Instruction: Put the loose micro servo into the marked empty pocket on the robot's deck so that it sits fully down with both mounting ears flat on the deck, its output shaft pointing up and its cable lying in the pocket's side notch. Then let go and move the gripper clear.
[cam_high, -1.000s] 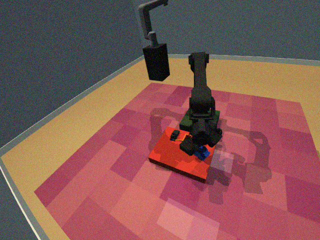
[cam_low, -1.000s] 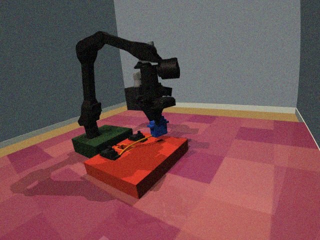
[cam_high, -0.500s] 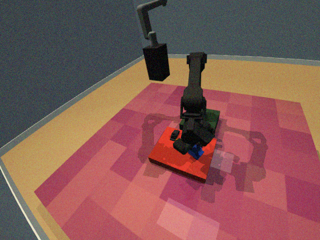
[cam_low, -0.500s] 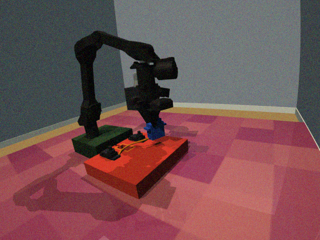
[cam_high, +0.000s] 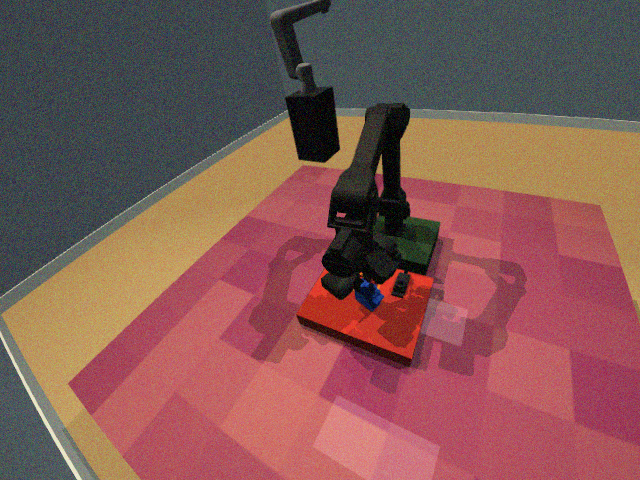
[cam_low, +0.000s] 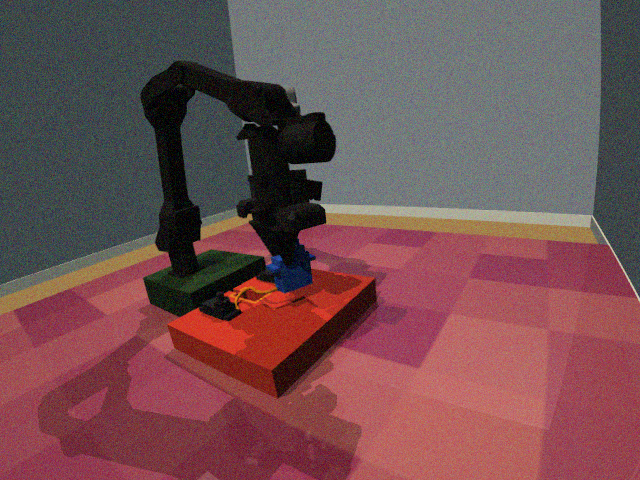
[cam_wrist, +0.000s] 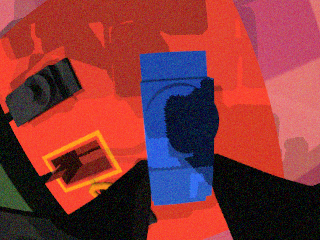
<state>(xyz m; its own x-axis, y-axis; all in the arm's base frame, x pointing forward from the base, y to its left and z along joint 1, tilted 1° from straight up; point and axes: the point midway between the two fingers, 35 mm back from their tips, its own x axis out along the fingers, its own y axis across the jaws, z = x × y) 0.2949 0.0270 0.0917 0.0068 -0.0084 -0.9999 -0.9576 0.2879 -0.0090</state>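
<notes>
The blue micro servo (cam_high: 368, 297) (cam_low: 293, 276) (cam_wrist: 157, 155) is held upright a little above the red deck (cam_high: 330, 312) (cam_low: 206, 332) (cam_wrist: 240, 125), its round output side facing up. My gripper (cam_high: 361, 284) (cam_low: 293, 259) (cam_wrist: 179, 166) is shut on it, one finger on each side. The marked pocket, an orange-yellow outline (cam_wrist: 72, 144), lies to the lower left of the servo in the wrist view and is empty. The orange cable (cam_low: 253, 288) (cam_wrist: 100, 189) curls across the deck near the pocket. The side notch is not clearly seen.
A black seated servo (cam_high: 401, 284) (cam_low: 266, 276) (cam_wrist: 45, 92) stands on one side of the pocket, and another black servo (cam_low: 219, 310) on the other. The green base block (cam_high: 421, 230) (cam_low: 168, 294) adjoins the deck's back. A black box (cam_high: 312, 124) stands beyond the deck.
</notes>
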